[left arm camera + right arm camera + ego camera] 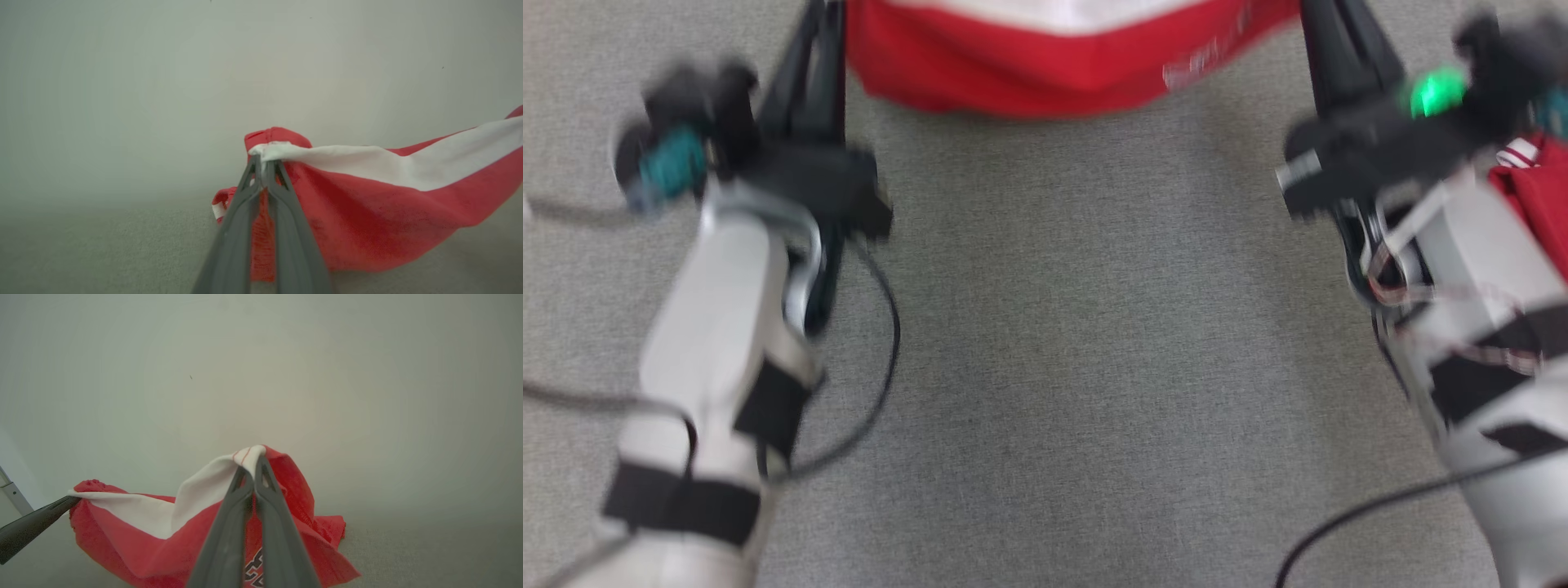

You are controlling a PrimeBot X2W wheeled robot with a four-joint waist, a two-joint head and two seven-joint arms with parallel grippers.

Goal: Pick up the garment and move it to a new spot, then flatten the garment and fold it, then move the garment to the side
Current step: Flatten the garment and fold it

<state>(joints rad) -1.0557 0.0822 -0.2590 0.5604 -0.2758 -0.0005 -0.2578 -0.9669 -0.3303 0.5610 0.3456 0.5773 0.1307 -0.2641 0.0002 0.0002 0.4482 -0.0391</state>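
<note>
Red garment (1045, 73) with a white band, strung between both hands, long axis running left to right across the top of the head view. Left hand (261, 163) pinching one upper corner, right hand (254, 463) pinching the other. Lower edge sags toward grey surface (1094, 367).

Two red-and-white garments (1029, 73) and two tools: left tool (263, 165), right tool (250, 467).
</note>
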